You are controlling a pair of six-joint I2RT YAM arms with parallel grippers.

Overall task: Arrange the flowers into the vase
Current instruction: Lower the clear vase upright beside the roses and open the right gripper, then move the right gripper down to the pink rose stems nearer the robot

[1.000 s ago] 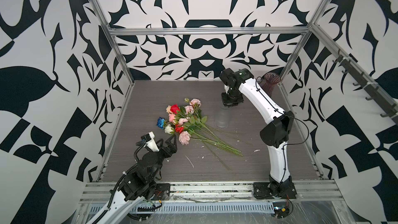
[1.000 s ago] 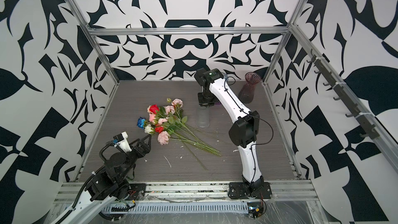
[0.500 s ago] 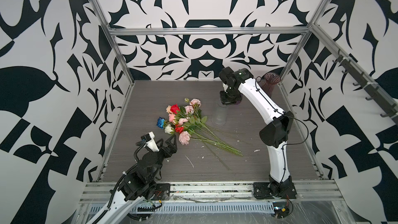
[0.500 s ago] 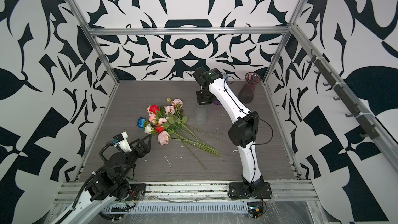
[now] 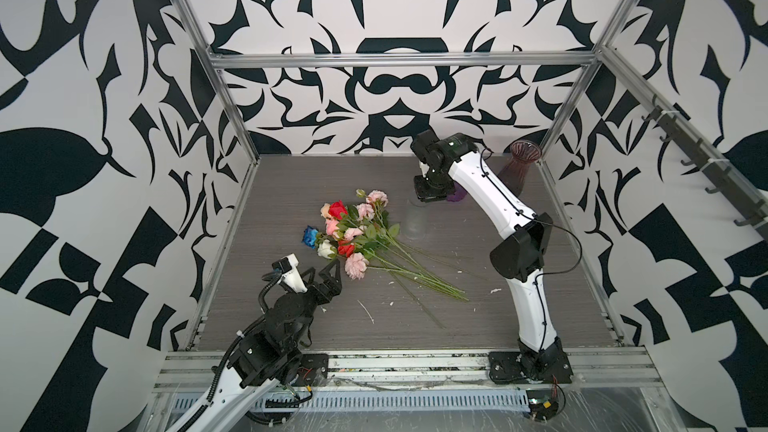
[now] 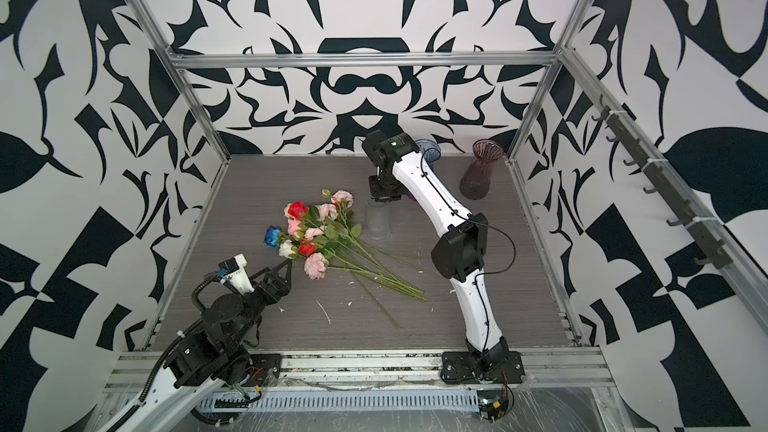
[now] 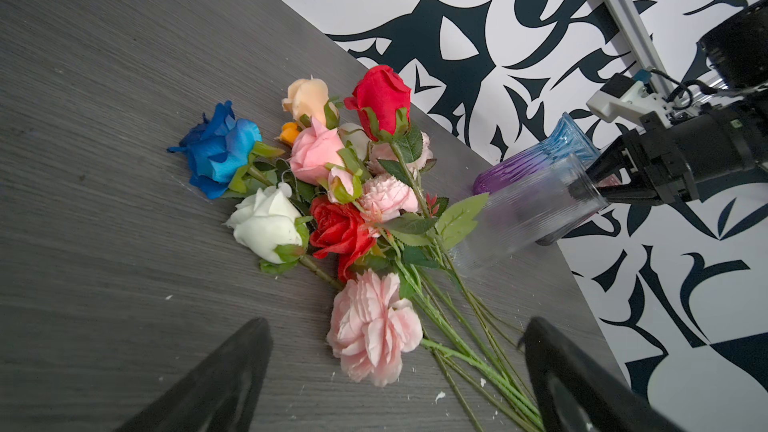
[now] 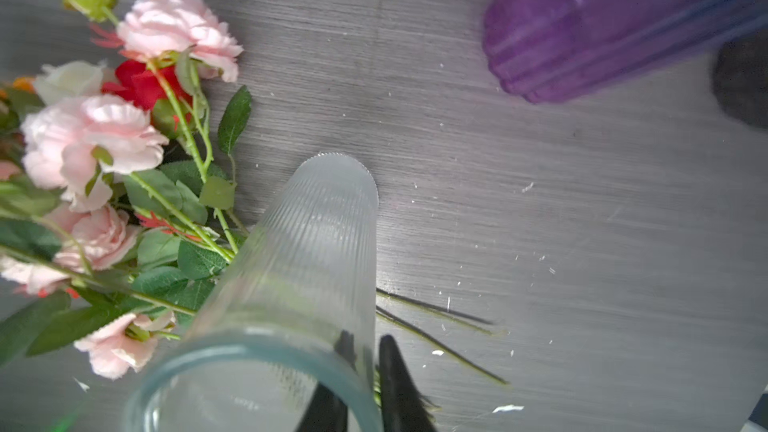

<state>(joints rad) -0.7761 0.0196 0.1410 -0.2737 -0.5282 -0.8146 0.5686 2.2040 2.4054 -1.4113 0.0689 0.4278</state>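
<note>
1. In both top views, flowers (image 5: 357,238) lie on worktop (image 5: 291,184), blooms toward 10 o'clock; ribbed clear vase (image 6: 377,220) upright at their 2 o'clock.
2. Left wrist: left gripper (image 7: 395,326) wide open, empty.
3. Right wrist: right gripper (image 8: 365,338) straddles vase rim; can't tell if clamped.

No readable text anywhere in these views. A tiny green sticker (image 7: 734,122) sits on the right arm (image 7: 706,147), too small to make out. The walls (image 5: 374,14) carry black-and-white shapes only, no letters or numbers.
</note>
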